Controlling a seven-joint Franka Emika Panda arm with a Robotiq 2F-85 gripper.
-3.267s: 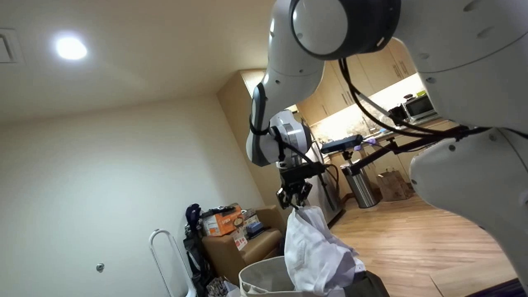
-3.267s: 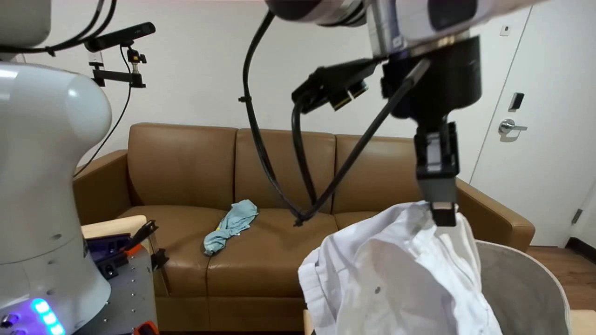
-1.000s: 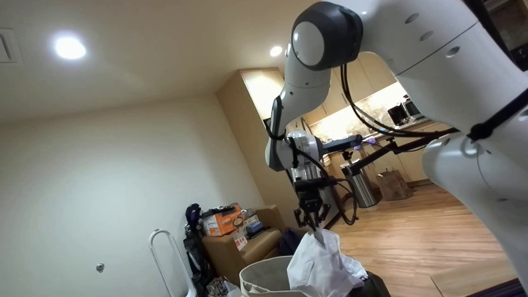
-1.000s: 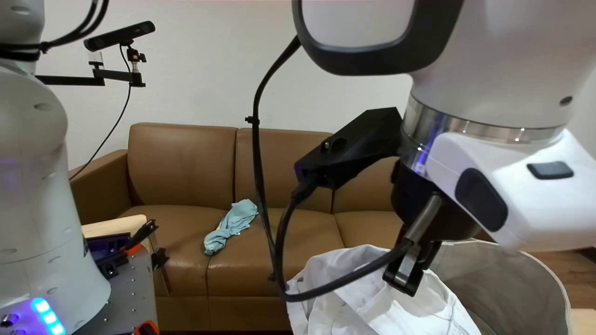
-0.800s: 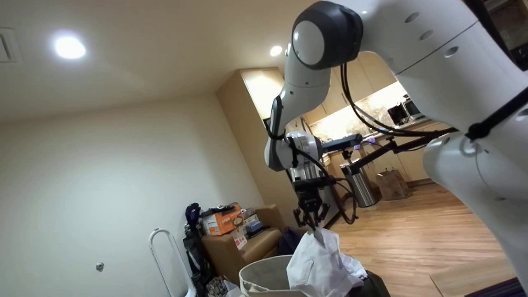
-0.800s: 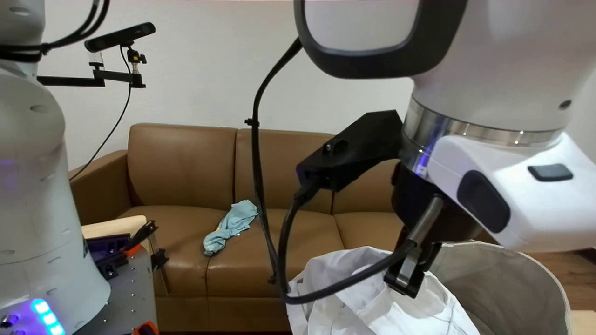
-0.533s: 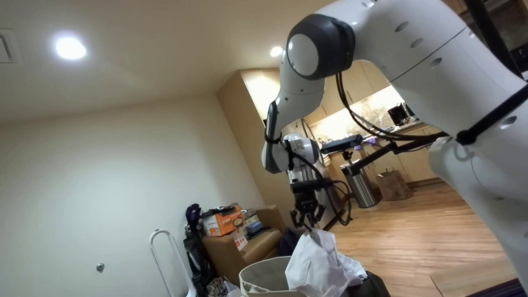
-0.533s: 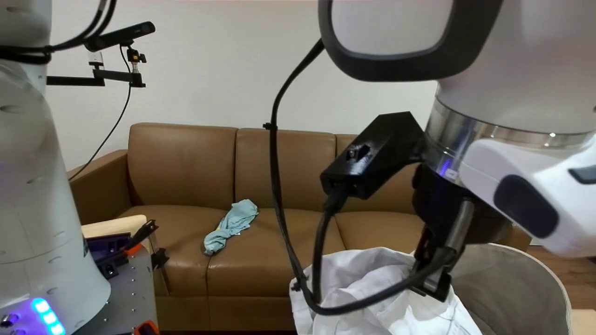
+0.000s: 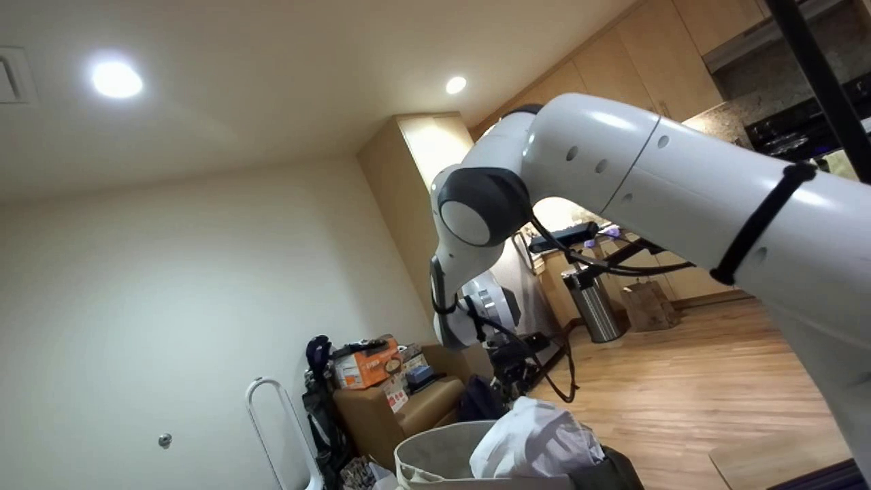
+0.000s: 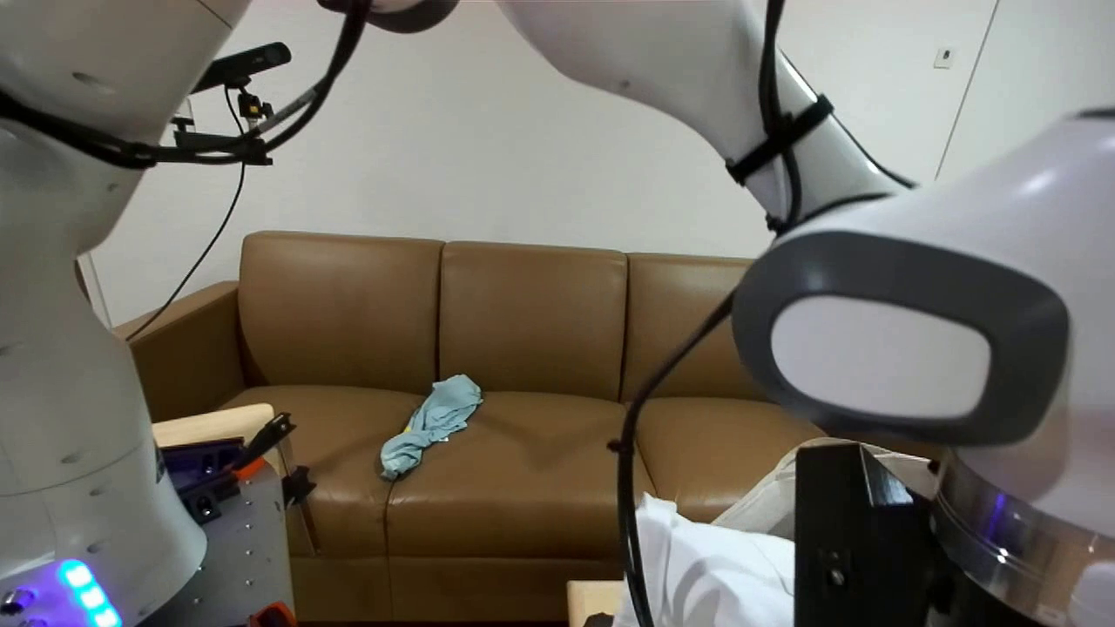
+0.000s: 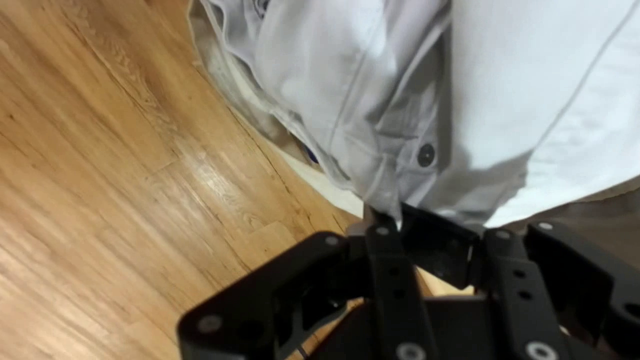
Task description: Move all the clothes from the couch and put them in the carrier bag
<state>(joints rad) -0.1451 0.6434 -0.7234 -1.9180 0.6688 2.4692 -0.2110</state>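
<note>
A white garment [image 9: 534,439] lies bunched over the near right side of the carrier bag [image 9: 435,442], whose pale rim stands up around it. My gripper [image 11: 397,215] is shut on one corner of this garment, which spreads wide in the wrist view. In an exterior view the gripper [image 9: 512,389] sits low, just behind the cloth, its fingertips hidden. Another exterior view has the white garment [image 10: 714,566] partly behind the arm, the bag's edge [image 10: 771,492] behind it. A pale blue cloth [image 10: 433,427] rests on the brown couch [image 10: 531,322].
A dark item [image 9: 609,469] sits against the bag's right side. Behind stand an armchair [image 9: 371,415] with an orange box [image 9: 378,364] and a black bag [image 9: 326,415]. A clamp [image 10: 274,440] is fixed by the robot base. Wooden floor [image 11: 125,200] shows beside the bag.
My gripper has come down and the arm has swung nearer in an exterior view. The white garment has sunk with it and bunches lower at the bag. The blue cloth has not moved.
</note>
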